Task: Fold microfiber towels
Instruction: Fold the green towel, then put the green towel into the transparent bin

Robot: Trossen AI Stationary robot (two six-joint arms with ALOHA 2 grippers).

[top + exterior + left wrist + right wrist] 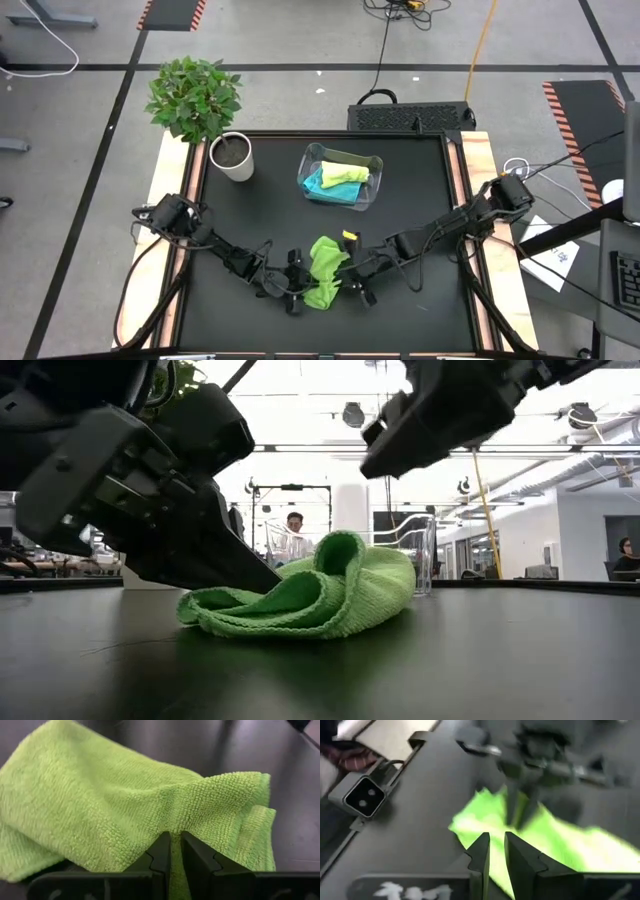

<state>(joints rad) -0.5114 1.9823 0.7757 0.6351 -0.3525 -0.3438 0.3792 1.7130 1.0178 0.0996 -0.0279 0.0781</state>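
The desk (420, 270) is big and black, with pale wood strips down its two sides. Two dark arms reach in from the left and right edges and meet near the front.

A plant (195, 97) with lots of green leaves stands in a white pot (232, 157) at the back left corner of the desk. It is well apart from the arms.

A clear bin (341, 176) sits near the back middle of the desk. Inside it lie a blue towel (326, 185) and a pale yellow towel (345, 173), the yellow one partly on top of the blue one. In the low view the bin shows behind the green towel.

The green towel (326, 270) lies crumpled on the desk near the front, between the two claws (it is bunched up, not flat). Part of it humps up in a soft fold in the low view.

The left claw (175, 851) is squeezed shut on an edge of the green towel, with the cloth pinched between its two fingers. The right claw (497, 851) is just on the other side of the towel. Its fingers are close together with a thin gap, and I cannot tell if any cloth is in them.

Far back in the room a person (294, 525) is seen behind the desk.
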